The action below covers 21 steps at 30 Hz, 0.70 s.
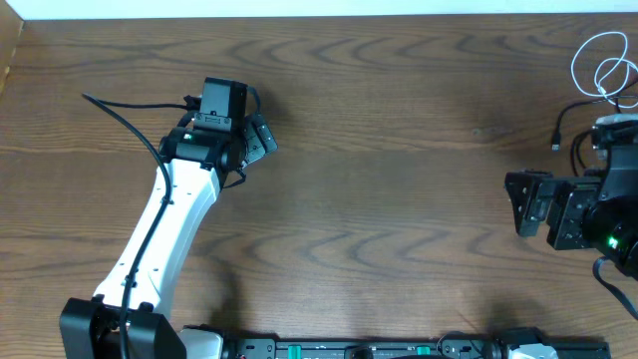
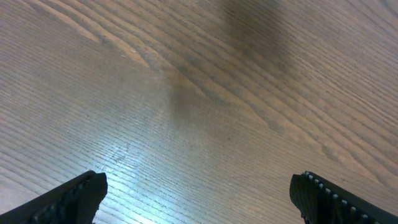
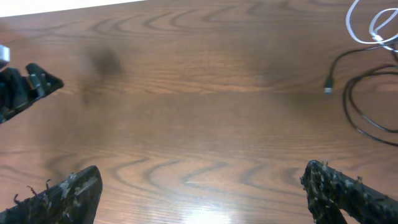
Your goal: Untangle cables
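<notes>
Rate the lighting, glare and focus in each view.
Overhead: even light and sharp, with only a soft shadow beside the left arm. Left wrist: a pale glare patch on the table, a dim smudge of shadow above it, and the fingers blurred. Right wrist: sharp enough to show the black cable, the near fingers soft, a faint shadow at upper left.

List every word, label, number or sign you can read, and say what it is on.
None readable.
The table, white cable, black cable, left arm and right arm show no legible text; marks on the base rail are too small to read.
</notes>
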Available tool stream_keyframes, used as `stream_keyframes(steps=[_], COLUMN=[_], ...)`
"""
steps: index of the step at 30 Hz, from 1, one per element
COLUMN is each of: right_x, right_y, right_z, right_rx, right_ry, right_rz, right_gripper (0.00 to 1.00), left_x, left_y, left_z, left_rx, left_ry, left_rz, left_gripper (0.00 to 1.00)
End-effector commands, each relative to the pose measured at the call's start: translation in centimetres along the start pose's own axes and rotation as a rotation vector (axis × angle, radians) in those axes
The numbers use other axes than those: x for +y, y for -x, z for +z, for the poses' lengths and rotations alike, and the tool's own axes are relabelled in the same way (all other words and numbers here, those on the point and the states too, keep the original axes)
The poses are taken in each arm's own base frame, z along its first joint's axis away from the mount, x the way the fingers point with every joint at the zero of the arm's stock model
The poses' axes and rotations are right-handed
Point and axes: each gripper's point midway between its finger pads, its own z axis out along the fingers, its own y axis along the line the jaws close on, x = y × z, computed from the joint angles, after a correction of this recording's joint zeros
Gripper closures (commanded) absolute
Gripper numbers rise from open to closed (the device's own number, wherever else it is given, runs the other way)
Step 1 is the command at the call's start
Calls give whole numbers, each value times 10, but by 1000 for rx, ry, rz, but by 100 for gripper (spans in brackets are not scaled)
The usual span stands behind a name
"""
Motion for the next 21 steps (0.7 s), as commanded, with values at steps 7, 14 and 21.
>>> stream_keyframes(steps=[7, 14, 21], right_x=[-21, -33, -56], right_y=[27, 39, 2], right_z=[43, 97, 114], right_rx=[-78, -314, -513], right_ry=[-110, -103, -114], right_rz=[-24, -27, -15], right_gripper=[1, 1, 1], left_x=[2, 2, 2], left_y=[2, 2, 2], left_z=[-1, -1, -1], left_rx=[-5, -5, -5], left_ry=[6, 6, 6], left_rz=[-9, -9, -9], left_gripper=[1, 1, 1])
